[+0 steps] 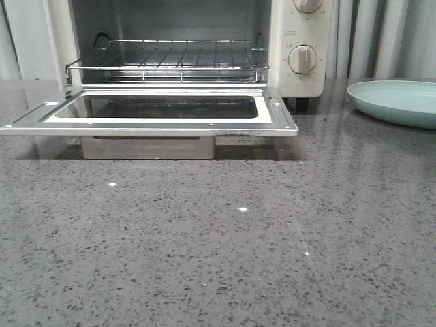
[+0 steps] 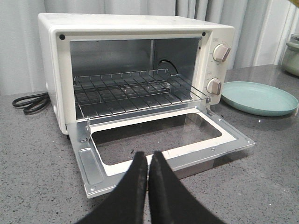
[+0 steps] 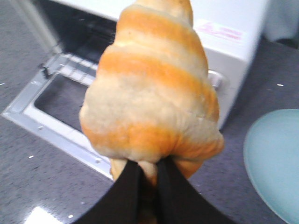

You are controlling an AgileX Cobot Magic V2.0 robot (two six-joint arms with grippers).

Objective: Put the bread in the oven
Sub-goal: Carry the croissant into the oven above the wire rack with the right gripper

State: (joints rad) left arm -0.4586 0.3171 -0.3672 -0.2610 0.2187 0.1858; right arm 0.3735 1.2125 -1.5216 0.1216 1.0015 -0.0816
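Note:
The cream-white oven (image 1: 303, 48) stands at the back left of the counter with its glass door (image 1: 157, 112) dropped open and its wire rack (image 1: 170, 61) bare. In the left wrist view the oven (image 2: 131, 28) faces me; my left gripper (image 2: 148, 158) is shut and empty, just in front of the door's edge. My right gripper (image 3: 148, 168) is shut on one end of the bread (image 3: 149, 88), an orange-and-cream striped croissant roll held above the counter, near the oven's (image 3: 233, 28) door and right front corner. Neither gripper nor the bread shows in the front view.
A pale teal plate (image 1: 398, 102) lies right of the oven and holds nothing; it also shows in the left wrist view (image 2: 259, 98) and the right wrist view (image 3: 275, 158). A black cord (image 2: 30, 102) lies left of the oven. A greenish pot (image 2: 292, 56) stands at far right.

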